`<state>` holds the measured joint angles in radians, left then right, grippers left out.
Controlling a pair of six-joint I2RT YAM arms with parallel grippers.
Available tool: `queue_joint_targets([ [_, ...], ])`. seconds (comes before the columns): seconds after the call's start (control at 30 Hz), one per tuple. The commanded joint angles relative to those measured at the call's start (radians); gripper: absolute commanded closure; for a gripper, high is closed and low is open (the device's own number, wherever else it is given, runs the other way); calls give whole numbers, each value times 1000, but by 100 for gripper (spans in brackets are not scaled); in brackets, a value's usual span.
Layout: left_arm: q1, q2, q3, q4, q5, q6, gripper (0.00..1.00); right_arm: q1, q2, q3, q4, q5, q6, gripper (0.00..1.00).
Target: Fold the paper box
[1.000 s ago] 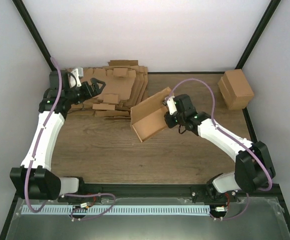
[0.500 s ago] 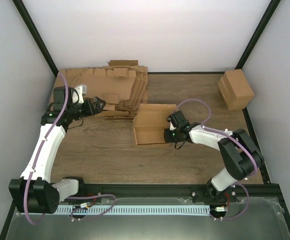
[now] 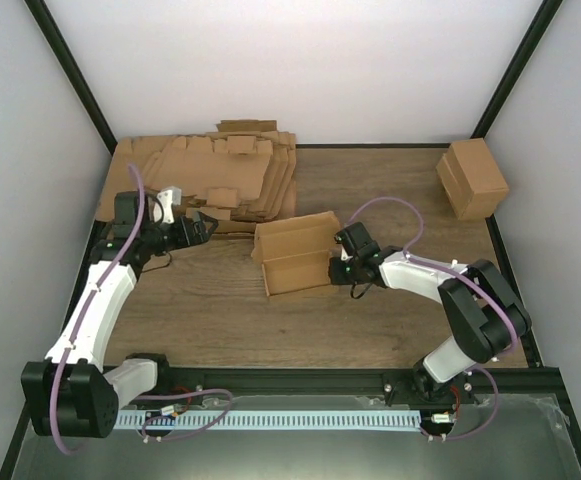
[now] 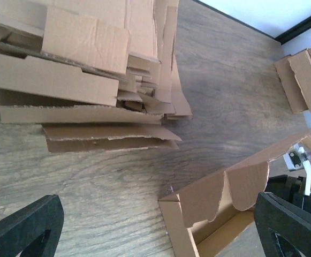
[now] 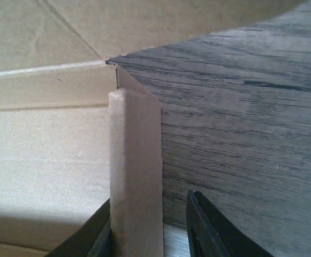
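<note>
Your right tool (image 3: 332, 264) has set the paper box (image 3: 292, 256) down from its raised tilt onto the desk (image 3: 210, 310) near centre and now has its fingers part open around the 3 o'clock wall. Your left tool (image 3: 203, 228), spread wide and holding nothing, has left the cardboard stack (image 3: 215, 175) at 11 o'clock and now faces the box's open 9 o'clock end. With the box steadied, you look ready to start tucking the end flaps, though none seems folded in yet.
</note>
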<state>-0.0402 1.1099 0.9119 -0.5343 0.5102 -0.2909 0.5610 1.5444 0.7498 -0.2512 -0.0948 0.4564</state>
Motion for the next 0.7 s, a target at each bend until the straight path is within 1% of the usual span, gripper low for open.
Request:
queue_joint_targets([
  [0.0, -18, -5, -42, 68, 41, -10, 0, 42, -3, 61, -43, 93, -43, 68],
  [0.07, -37, -11, -63, 84, 35, -27, 0, 54, 12, 85, -61, 126, -47, 69],
  [0.13, -59, -12, -78, 92, 15, -42, 0, 58, 33, 106, -78, 154, -36, 72],
  [0.17, -67, -13, -85, 94, 5, -48, 0, 62, 43, 114, -84, 169, -31, 76],
  [0.27, -91, -23, -113, 114, -15, -77, 0, 72, 55, 123, -90, 214, -16, 95],
  [0.3, -100, -29, -129, 123, -21, -88, 0, 75, 54, 121, -88, 215, -14, 99],
  [0.4, -140, -45, -174, 169, -44, -131, 0, 79, 43, 115, -82, 215, -7, 99],
  [0.43, -160, -49, -190, 184, -54, -146, 0, 79, 36, 113, -81, 216, -2, 99],
  [0.53, -241, -54, -225, 238, -103, -187, 0, 79, 14, 110, -78, 216, -8, 80],
  [0.57, -269, -52, -228, 248, -128, -194, 0, 80, 3, 105, -73, 215, -13, 76],
  [0.67, -327, -41, -225, 262, -201, -193, 0, 81, -54, 83, -49, 210, -26, 67],
])
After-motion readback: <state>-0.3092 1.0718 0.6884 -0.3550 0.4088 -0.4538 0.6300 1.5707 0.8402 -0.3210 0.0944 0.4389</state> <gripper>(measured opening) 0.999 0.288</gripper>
